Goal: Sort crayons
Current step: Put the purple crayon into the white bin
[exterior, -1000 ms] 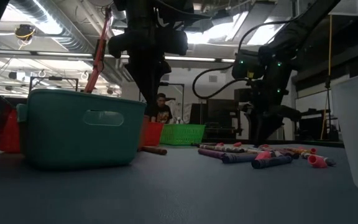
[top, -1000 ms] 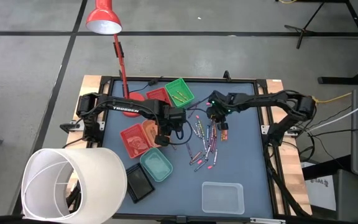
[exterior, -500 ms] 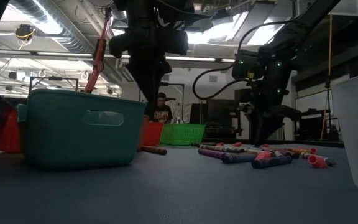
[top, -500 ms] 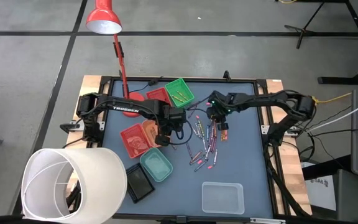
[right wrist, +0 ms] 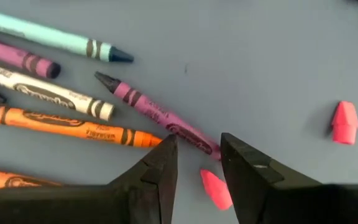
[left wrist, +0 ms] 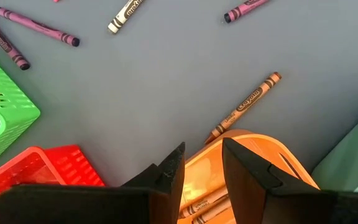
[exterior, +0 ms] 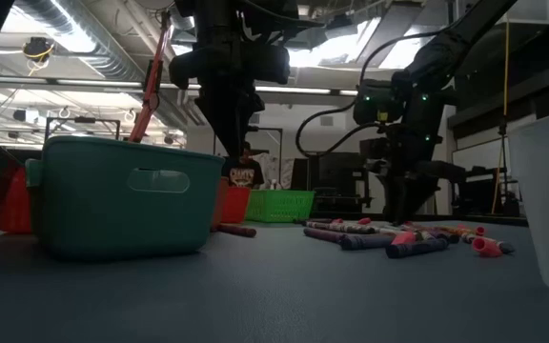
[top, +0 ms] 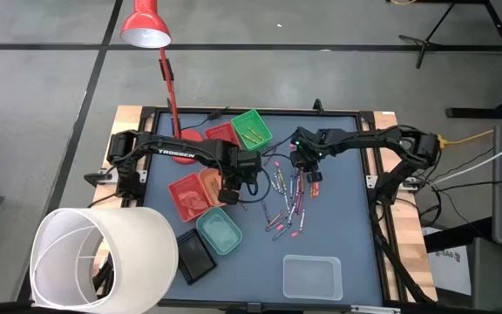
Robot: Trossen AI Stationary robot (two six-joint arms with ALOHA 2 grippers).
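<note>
A clear tray [top: 312,276] sits nearest, then a teal tray [top: 220,230]. The crayons [top: 288,199] lie scattered mid-table. The left gripper [left wrist: 197,165] hangs empty, fingers parted, over the orange tray [left wrist: 260,180], a brown crayon [left wrist: 244,107] beside it. The right gripper [right wrist: 197,158], also parted and empty, straddles a purple crayon [right wrist: 157,112]. Farthest is the green tray [top: 251,128].

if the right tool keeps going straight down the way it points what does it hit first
Most likely the purple crayon, whose end lies in the gap of the open right tool, with a pink pencil-cap eraser beside it; depth is hard to judge.
</note>
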